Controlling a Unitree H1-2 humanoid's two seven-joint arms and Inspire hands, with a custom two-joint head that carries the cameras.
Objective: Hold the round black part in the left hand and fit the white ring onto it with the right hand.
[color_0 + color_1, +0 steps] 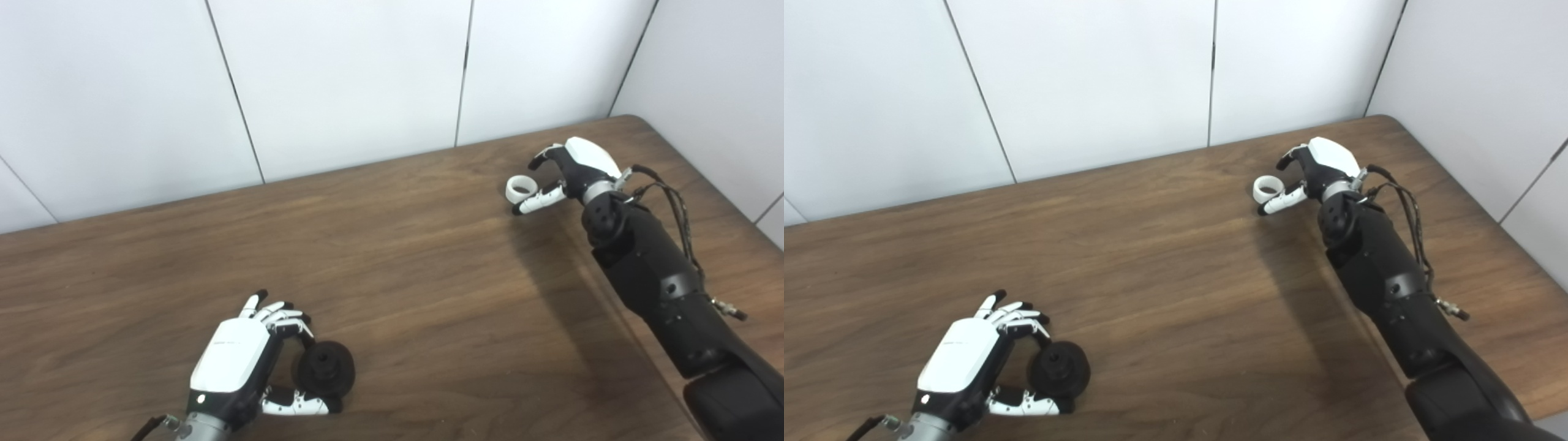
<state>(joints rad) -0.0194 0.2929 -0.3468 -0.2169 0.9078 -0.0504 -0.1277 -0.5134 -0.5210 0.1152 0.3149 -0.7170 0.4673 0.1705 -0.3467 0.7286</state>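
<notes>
At the near edge of the wooden bench (392,257), the left hand (242,361) curls its fingers (288,318) around the round black part (326,367), while far right the right hand (572,168) spreads half-open fingers (542,199) beside the white ring (520,187).

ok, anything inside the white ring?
Inside the small white plastic ring only brown wooden table shows. Right hand reaches around it; contact is unclear, and the far rim is hidden.
</notes>
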